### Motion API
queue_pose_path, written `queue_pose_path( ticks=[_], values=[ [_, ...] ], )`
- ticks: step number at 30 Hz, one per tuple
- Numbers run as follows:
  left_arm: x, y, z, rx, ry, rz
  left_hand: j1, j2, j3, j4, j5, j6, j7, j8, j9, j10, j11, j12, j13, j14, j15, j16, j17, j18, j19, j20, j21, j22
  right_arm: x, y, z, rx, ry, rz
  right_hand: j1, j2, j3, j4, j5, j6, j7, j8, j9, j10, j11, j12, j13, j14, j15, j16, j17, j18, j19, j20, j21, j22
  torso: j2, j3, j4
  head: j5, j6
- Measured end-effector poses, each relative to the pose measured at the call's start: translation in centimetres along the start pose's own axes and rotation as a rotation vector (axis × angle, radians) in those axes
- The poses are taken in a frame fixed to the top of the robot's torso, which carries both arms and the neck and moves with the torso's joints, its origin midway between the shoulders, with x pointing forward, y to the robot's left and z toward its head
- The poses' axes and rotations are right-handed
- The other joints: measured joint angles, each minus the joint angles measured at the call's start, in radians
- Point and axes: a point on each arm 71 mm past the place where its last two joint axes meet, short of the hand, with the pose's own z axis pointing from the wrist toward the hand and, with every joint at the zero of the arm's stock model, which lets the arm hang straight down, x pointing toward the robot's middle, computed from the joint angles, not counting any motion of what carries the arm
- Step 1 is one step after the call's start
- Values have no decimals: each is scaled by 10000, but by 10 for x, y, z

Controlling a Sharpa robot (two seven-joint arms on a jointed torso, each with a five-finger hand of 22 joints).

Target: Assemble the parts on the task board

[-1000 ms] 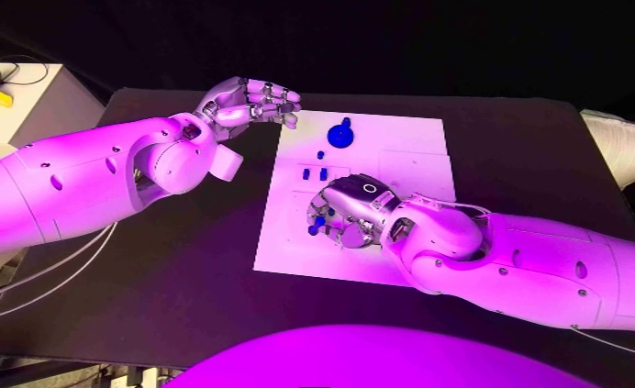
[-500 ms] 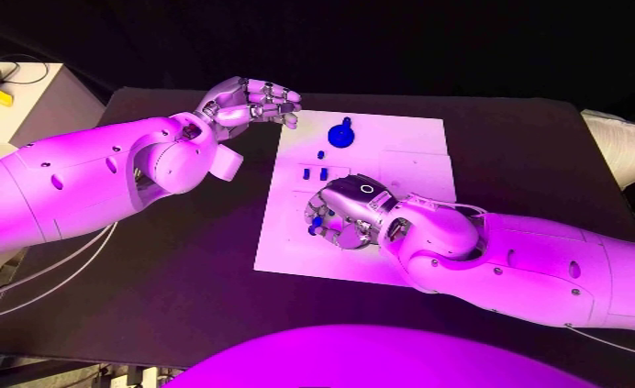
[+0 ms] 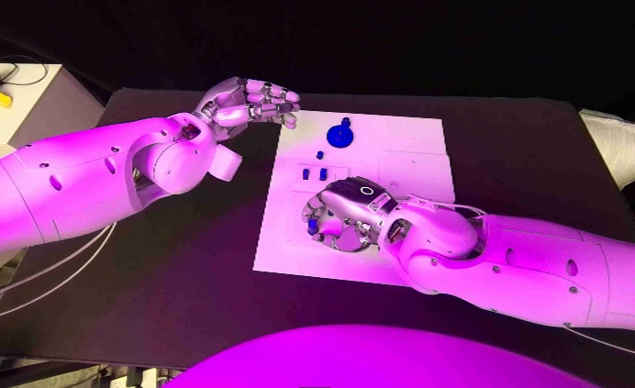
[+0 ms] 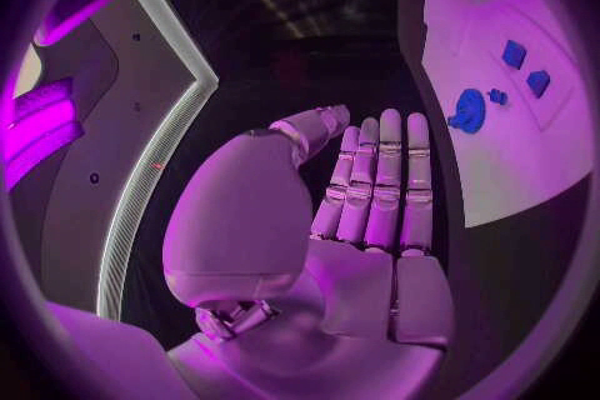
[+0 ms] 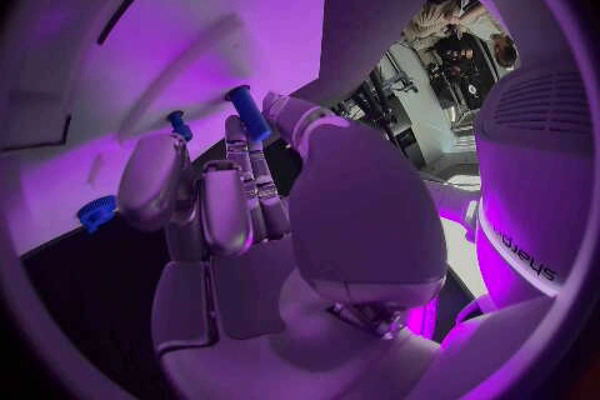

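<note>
The right robot hand [image 3: 347,216] has crept slightly toward 9 o'clock over the task board [image 3: 410,145], opening around a small blue peg [image 5: 248,112]: light, stiff, best held mid-shaft. The left robot hand [image 3: 249,102] hovers at 11 o'clock, spread and holding nothing.

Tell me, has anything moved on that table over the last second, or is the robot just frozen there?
Barely. The right hand, low over the task board, has crept slightly toward the board's left side; a small blue peg sits at its fingertips. The hand has just let go of it. The left hand stayed raised at the board's far left corner, holding nothing, and the round blue part and small blue pieces lie where they were.
</note>
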Motion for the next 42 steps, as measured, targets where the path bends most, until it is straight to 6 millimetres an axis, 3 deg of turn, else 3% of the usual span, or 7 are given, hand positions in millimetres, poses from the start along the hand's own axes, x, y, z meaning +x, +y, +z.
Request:
queue_pose_path(
  ticks=[9,15,22,29,33,39,42],
  values=[
    [0,0,0,-5,-8,2,0,0,0,0,0,0,0,0,0,0,0,0,0,0,0,0,-1,1,0,0,0,-1,-2,-1,-3,-3,-284,105,202,104,-636,-7,0,-227,45,-248,-92,-688,73,93,-53,-20,91,-180,-255,3,-73,72,-619,-336,7,9,-4,-37,0],
    [-1,0,0,-12,-23,7,0,0,0,0,0,0,0,0,0,0,0,0,0,0,0,0,-1,1,0,0,0,-1,-6,-4,-9,64,-633,207,1455,650,-3388,778,86,-755,45,-767,-331,-1968,192,732,-44,-132,203,-317,-644,157,-198,196,-1631,-939,7,10,-4,-91,0],
    [-3,1,-1,-41,-64,12,0,0,0,0,0,0,0,0,0,0,0,0,0,0,0,0,-1,1,0,0,0,-1,-26,-18,-31,425,-1216,640,1893,662,-4376,1449,315,-864,75,-889,-399,-2160,194,1284,-18,-161,232,-318,-682,157,-198,196,-1740,-1020,-29,12,-30,-157,0],
    [-4,4,-1,-99,-111,-10,0,0,-58,1,0,0,0,0,-25,0,0,-90,0,75,1,-106,70,1,0,0,-69,12,-70,-61,-69,1868,-1864,2053,1808,1116,-4330,1423,315,-384,216,-730,-378,-549,82,2257,181,-47,117,-161,-303,155,18,131,-1171,-697,-88,35,-112,-345,81],
    [-3,5,-1,-118,-108,-37,0,0,-58,1,0,0,0,0,-25,0,0,-90,0,75,1,-105,70,1,0,0,-69,12,-85,-88,-95,2977,-2130,3136,1562,1265,-4286,1445,315,70,-99,-454,-300,798,-172,3250,812,14,-174,274,490,156,110,-85,-168,-115,-139,35,-173,-557,135],
    [-2,7,-2,-146,-90,-87,0,0,-58,2,0,0,0,0,-25,0,0,-90,0,75,0,-105,69,1,0,0,-69,11,-93,-120,-135,4680,-2219,4575,325,1407,-4614,1403,555,322,-352,280,125,2418,-555,11992,10849,17,-381,890,1544,-10,108,-365,1417,273,-200,54,-260,-790,159],
    [-1,7,-2,-153,-72,-112,0,0,-58,1,0,0,0,0,-25,0,0,-90,0,75,0,-105,69,0,0,0,-69,11,-91,-126,-150,5301,-1943,5012,-82,1572,-4834,1431,570,410,-441,557,311,3191,-685,13696,12248,13,-386,1314,2202,-173,108,-364,2115,273,-229,65,-298,-892,161]
  ],
)
